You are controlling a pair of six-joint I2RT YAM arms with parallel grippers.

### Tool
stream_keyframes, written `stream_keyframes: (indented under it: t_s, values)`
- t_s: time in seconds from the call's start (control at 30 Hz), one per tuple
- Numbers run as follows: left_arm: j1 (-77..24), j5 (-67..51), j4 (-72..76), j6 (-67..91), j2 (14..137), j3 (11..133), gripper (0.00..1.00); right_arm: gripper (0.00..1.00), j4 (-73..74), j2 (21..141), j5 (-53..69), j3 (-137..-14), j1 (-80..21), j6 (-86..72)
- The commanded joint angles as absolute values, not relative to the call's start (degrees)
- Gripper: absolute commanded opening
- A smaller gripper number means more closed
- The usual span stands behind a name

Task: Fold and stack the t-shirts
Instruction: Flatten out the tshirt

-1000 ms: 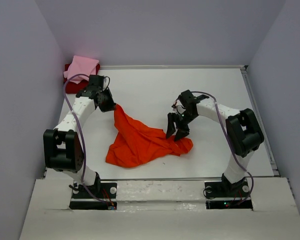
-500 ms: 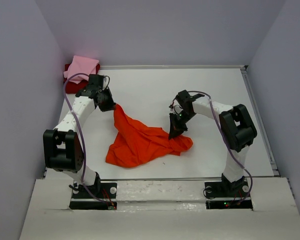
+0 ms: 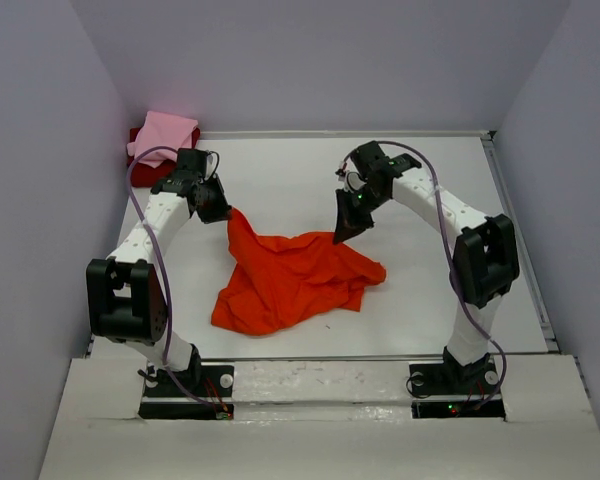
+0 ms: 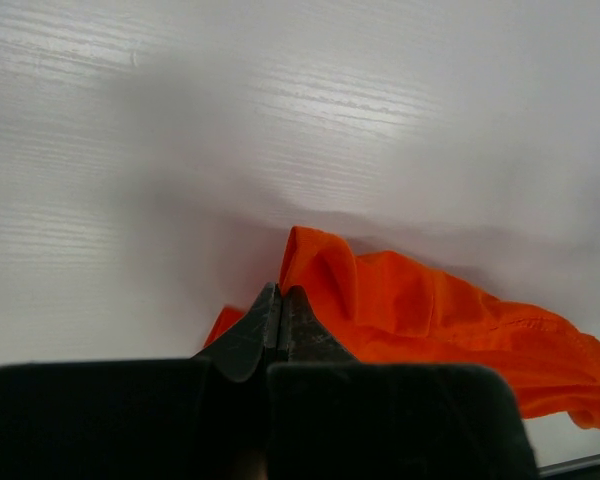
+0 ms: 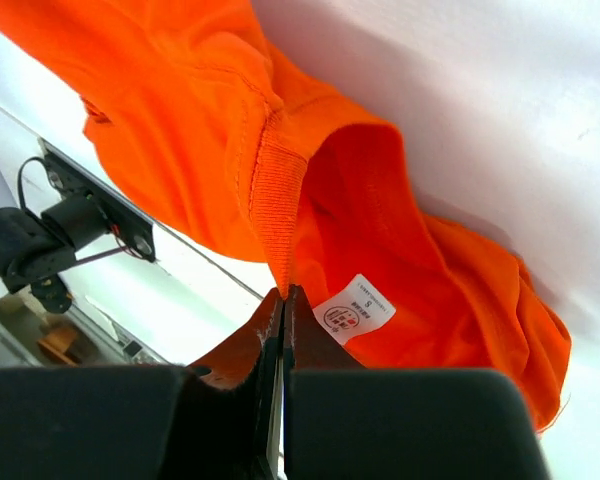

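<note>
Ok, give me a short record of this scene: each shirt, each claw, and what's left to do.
orange shirt: unfolded, crumpled on the table, held at two points
left claw: shut on an edge of the orange shirt
right claw: shut on its ribbed collar, beside the size label
pink shirt: folded, on top of the dark red shirt, far left corner
left to do: fold orange shirt, add it to the stack

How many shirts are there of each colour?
orange-red t-shirt: 1
light pink t-shirt: 1
dark red t-shirt: 1
Total: 3
</note>
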State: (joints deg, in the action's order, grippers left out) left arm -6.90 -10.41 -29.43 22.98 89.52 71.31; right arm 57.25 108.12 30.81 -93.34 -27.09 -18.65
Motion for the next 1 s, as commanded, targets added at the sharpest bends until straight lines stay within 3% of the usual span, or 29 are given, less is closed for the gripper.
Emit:
stream_keyframes:
  t_s: [0.0, 0.53, 0.67, 0.83, 0.97]
  values:
    - [-6.4, -10.6, -29.5, 22.0, 88.3, 74.3, 0.0, 0.0, 60.7, 111.7, 30.2, -101.5, -27.2, -16.5]
    - [-3.2, -4.8, -32.3, 21.3, 84.1, 76.6, 0.0, 0.0, 63.6, 138.9, 30.9, -140.7, -26.0, -18.2]
    - [-2.3, -4.7, -32.4, 20.9, 83.7, 75.8, 0.0, 0.0, 60.9, 139.3, 27.9, -137.9, -25.0, -19.9]
    - [-2.0, -4.6, -31.9, 21.1, 83.0, 75.2, 0.0, 0.0, 52.8, 131.9, 22.0, -128.5, -25.0, -20.1]
    - [-1.9, -4.8, -32.1, 21.2, 83.6, 75.8, 0.0, 0.0, 50.5, 128.1, 20.2, -127.7, -24.4, -19.4]
